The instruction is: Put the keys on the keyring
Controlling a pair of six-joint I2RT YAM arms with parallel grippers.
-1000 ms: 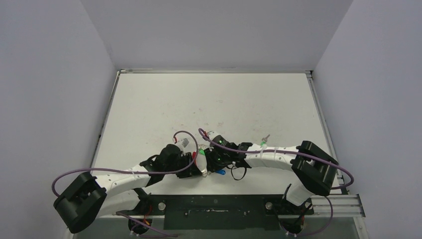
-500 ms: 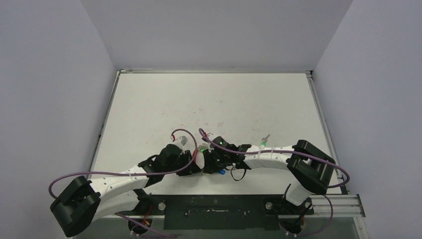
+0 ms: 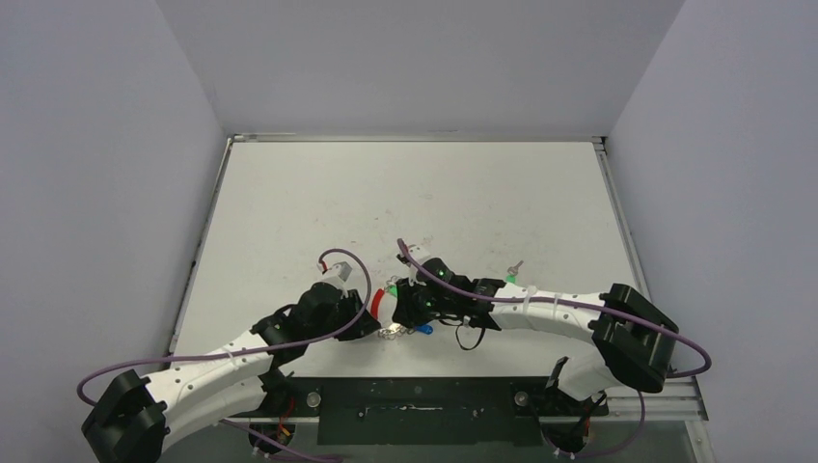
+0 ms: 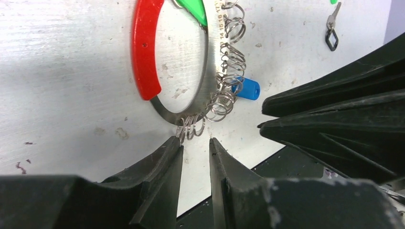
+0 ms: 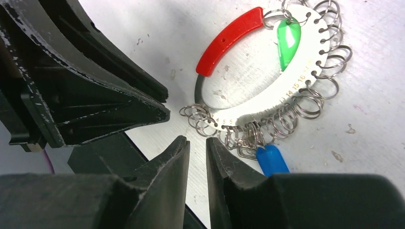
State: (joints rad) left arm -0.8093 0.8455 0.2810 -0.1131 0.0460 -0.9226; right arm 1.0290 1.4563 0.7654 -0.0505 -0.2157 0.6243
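Observation:
The keyring (image 4: 210, 81), a silvery coiled loop with a red section (image 4: 143, 47), lies flat on the table. It also shows in the right wrist view (image 5: 286, 112) and the top view (image 3: 384, 309). A green key head (image 5: 288, 38) and a blue key head (image 5: 271, 160) hang on its coils. A third key (image 3: 511, 273) with a green head lies apart to the right. My left gripper (image 4: 196, 142) has its jaws narrowly apart and empty, its fingertips just short of the coils. My right gripper (image 5: 197, 140) is also narrowly open and empty, just short of the coils.
A thin black wire loop (image 3: 467, 338) lies under the right forearm. The two grippers face each other closely; the left gripper's fingers (image 5: 119, 105) fill the right wrist view's left side. The table's near edge and black base plate (image 3: 415, 395) are just behind.
Both arms have shifted; the left arm moved up and slightly leftward. The keyring now lies exposed on the table between the grippers, its red section showing.

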